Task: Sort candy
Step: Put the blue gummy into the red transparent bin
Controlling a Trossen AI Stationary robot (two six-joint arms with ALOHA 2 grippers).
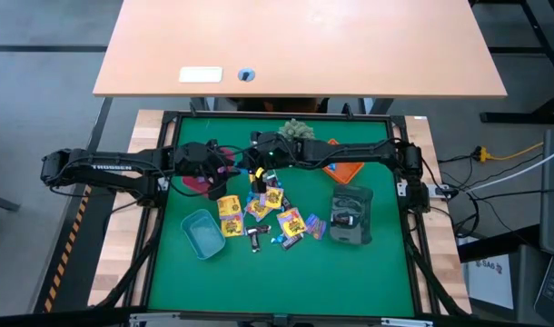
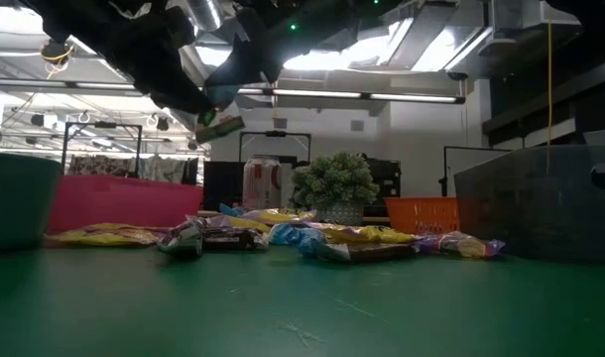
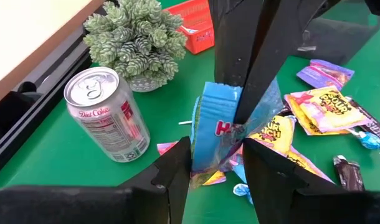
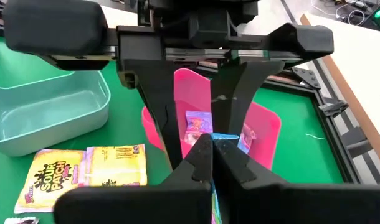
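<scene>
High view: both arms are being brought together over the back-middle of the green mat [image 1: 286, 272]. The left gripper [image 1: 230, 169] and the right gripper [image 1: 256, 167] are being held nearly tip to tip above the candy pile [image 1: 268, 216]. Yellow packets, dark mini bars and small blue pieces are being left scattered mid-mat, between the teal tray [image 1: 202, 233] and the dark grey tray [image 1: 351, 215]. A pink tray [image 1: 199, 182] is partly being hidden under the left arm; an orange tray [image 1: 343, 169] is lying beyond the right arm, beside the plant ball [image 1: 297, 129].

Low view: the candy [image 2: 283, 236] is being seen as a low heap across the mat, the plant [image 2: 334, 184] and a can [image 2: 263, 182] behind it. A small packet [image 2: 219, 125] is being held up in the air under the dark arms.

Left wrist view: a blue packet [image 3: 216, 134] is being held upright between the left fingers [image 3: 175, 168], which are still open and are closing around it. The same packet is being pinched from above by the right gripper [image 3: 240, 127]. The silver can [image 3: 106, 115] is standing just beside the plant ball [image 3: 136, 38].

Right wrist view: the right fingers [image 4: 199, 158] are being pressed together on the blue packet's edge [image 4: 224, 138]. The left gripper [image 4: 202, 99] is facing them. The pink tray [image 4: 265, 130] is holding a few wrapped pieces [image 4: 195, 123]; yellow packets [image 4: 84, 169] are lying next to the teal tray [image 4: 47, 112].
</scene>
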